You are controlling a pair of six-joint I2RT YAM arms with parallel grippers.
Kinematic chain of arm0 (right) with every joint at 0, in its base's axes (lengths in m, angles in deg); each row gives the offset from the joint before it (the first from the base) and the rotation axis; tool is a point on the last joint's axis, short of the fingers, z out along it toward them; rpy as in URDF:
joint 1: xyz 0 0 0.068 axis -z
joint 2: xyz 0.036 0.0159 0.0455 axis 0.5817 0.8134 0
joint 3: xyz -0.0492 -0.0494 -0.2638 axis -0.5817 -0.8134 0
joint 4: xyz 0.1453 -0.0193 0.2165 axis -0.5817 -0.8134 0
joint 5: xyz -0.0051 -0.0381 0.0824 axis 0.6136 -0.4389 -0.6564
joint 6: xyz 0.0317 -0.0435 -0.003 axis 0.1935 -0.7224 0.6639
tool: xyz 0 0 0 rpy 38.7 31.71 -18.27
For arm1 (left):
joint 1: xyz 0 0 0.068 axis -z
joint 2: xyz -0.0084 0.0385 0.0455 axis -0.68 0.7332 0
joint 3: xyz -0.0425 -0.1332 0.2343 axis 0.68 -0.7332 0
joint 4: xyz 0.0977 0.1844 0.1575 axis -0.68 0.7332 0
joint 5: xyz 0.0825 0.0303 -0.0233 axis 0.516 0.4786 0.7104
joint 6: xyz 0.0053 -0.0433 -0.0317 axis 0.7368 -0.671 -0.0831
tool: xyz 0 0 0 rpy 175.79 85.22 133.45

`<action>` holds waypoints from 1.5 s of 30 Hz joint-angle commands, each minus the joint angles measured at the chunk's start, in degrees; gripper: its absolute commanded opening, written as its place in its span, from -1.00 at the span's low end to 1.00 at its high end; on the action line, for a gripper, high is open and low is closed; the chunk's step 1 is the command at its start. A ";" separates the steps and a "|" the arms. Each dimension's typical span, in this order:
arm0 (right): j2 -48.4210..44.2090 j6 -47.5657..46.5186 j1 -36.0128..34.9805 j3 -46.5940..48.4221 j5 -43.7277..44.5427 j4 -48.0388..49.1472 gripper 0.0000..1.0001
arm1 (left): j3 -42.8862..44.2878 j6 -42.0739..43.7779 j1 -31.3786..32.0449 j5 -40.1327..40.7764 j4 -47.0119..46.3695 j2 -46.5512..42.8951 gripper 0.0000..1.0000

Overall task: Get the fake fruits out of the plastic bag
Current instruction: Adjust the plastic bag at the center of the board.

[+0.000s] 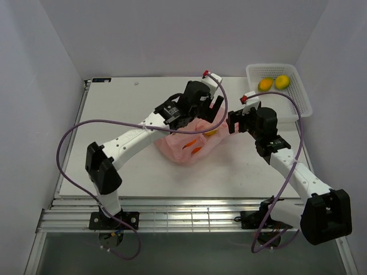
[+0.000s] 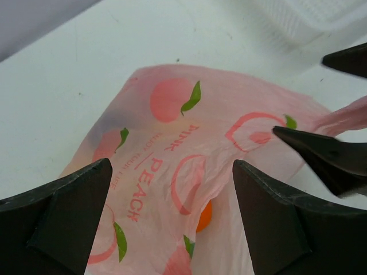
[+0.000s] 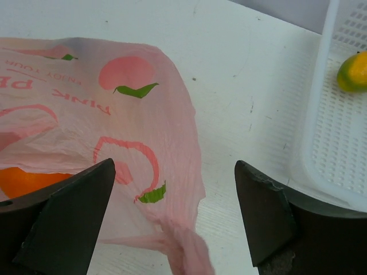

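The pink plastic bag (image 1: 186,143) with peach prints lies crumpled mid-table. An orange fruit shows through a fold in the left wrist view (image 2: 205,216) and through the plastic in the right wrist view (image 3: 28,180). A yellow fruit (image 1: 211,133) peeks out at the bag's right edge. My left gripper (image 1: 207,110) hovers open over the bag (image 2: 172,132), holding nothing. My right gripper (image 1: 228,123) is open at the bag's right side, its jaws either side of the twisted bag handle (image 3: 186,249) without closing on it. Its dark fingers (image 2: 324,157) show in the left wrist view.
A white mesh basket (image 1: 298,94) stands at the back right with two yellow-orange fruits (image 1: 265,85) (image 1: 281,82) in it. Its rim (image 3: 318,114) and one fruit (image 3: 354,71) show close on the right in the right wrist view. White walls enclose the table.
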 commanded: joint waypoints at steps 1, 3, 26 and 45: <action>-5.62 7.20 0.25 0.49 1.39 -0.97 0.80 | 6.73 3.51 -1.16 -7.62 9.77 2.97 0.96; -8.78 10.11 0.34 -0.22 4.02 -2.11 0.80 | 6.05 3.51 -1.16 -8.66 11.02 4.56 0.96; -18.38 12.67 0.34 -2.86 -4.33 -3.96 0.80 | -7.59 11.77 3.85 30.52 7.77 10.88 0.96; -23.21 10.56 -9.03 -5.49 -29.37 -11.34 0.80 | -4.15 1.95 3.32 22.10 7.85 4.48 -1.00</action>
